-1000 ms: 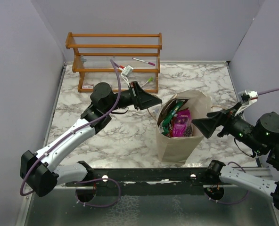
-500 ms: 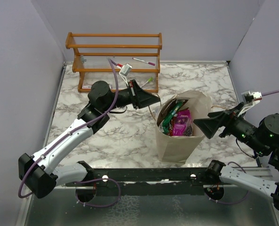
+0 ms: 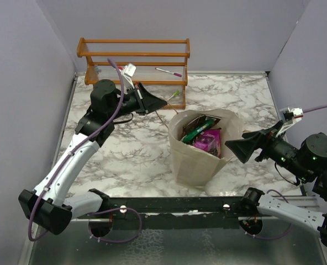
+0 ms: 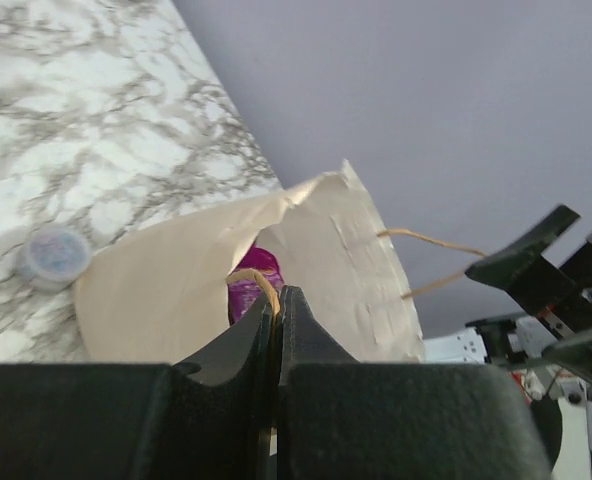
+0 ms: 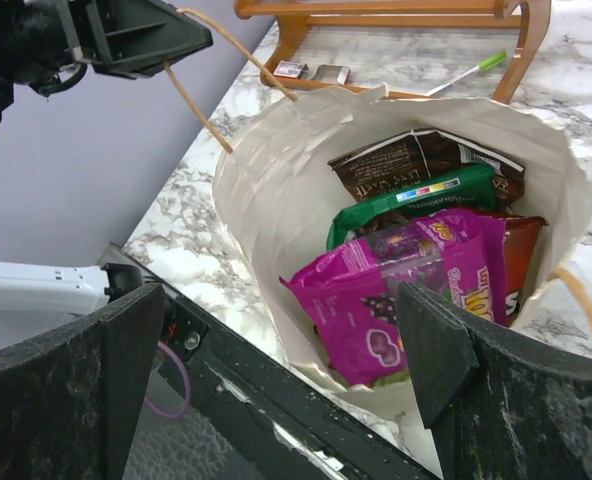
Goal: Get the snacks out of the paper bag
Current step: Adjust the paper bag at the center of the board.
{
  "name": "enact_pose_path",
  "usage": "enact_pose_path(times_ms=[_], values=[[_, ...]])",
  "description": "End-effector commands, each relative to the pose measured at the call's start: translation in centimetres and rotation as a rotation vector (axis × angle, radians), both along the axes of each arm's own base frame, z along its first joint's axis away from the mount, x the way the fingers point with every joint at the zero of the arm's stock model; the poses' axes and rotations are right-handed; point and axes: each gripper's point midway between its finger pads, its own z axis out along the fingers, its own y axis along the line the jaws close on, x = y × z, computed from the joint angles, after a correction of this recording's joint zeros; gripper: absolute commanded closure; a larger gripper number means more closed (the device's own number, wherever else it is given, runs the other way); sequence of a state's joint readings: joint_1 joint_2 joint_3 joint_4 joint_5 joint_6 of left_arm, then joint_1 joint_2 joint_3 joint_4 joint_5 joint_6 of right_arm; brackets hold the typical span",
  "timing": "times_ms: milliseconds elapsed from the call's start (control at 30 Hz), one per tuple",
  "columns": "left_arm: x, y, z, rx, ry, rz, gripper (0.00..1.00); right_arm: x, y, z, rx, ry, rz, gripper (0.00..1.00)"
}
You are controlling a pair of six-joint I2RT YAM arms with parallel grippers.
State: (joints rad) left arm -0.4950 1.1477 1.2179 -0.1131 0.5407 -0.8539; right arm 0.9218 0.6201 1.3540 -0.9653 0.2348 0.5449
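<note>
The cream paper bag stands mid-table, its mouth stretched toward the left. My left gripper is up and left of the bag, shut on its tan string handle, which runs taut to the rim. The left wrist view has the string pinched between the closed fingers. Inside the bag lie the snacks: a purple packet, a green one, a dark brown one and a red one. Just right of the bag's rim, my right gripper is open, pointing at the mouth and holding nothing.
A wooden rack with pens on it stands at the back left, close behind my left gripper. A small clear cup sits on the marble beside the bag. The black base rail runs along the near edge.
My left gripper shut on the bag's string handle and pulled back and left toward the rack. The bag slid left and its mouth widened. The right gripper hardly moved.
</note>
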Motion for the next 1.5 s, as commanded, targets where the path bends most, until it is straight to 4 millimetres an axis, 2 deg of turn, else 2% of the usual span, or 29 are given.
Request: enact_pose_path(times_ms=[0,433,600,767,900,1033,1200,1333,1467], values=[[0.8,3.9,3.5,-0.026,-0.076,0.064,1.00,0.0,1.1,0.2,-0.002,-0.010,0.042,0.01],[4.4,12.1,5.1,0.241,-0.148,0.385,1.00,0.0,1.8,-0.5,-0.014,-0.001,0.068,0.01],[5.0,14.0,5.9,0.316,-0.194,0.453,1.00,0.2,2.3,-1.2,-0.017,0.008,0.076,0.01],[5.5,14.0,5.5,0.334,-0.201,0.440,1.00,0.3,3.6,-2.4,-0.028,0.036,0.109,0.01],[5.5,12.9,5.4,0.313,-0.211,0.367,1.00,0.8,4.7,-3.4,-0.033,0.048,0.125,0.01],[4.7,11.4,7.0,0.260,-0.268,0.271,1.00,1.2,6.2,-3.9,-0.050,0.059,0.159,0.01],[3.0,9.7,9.4,0.166,-0.338,0.162,1.00,2.3,7.8,-3.4,-0.069,0.055,0.172,0.01],[2.1,8.8,9.9,0.090,-0.337,0.104,1.00,3.4,8.6,-2.8,-0.089,0.034,0.162,0.00],[1.7,8.4,9.9,0.049,-0.332,0.075,1.00,4.5,8.7,-3.0,-0.146,0.037,0.128,0.00]])
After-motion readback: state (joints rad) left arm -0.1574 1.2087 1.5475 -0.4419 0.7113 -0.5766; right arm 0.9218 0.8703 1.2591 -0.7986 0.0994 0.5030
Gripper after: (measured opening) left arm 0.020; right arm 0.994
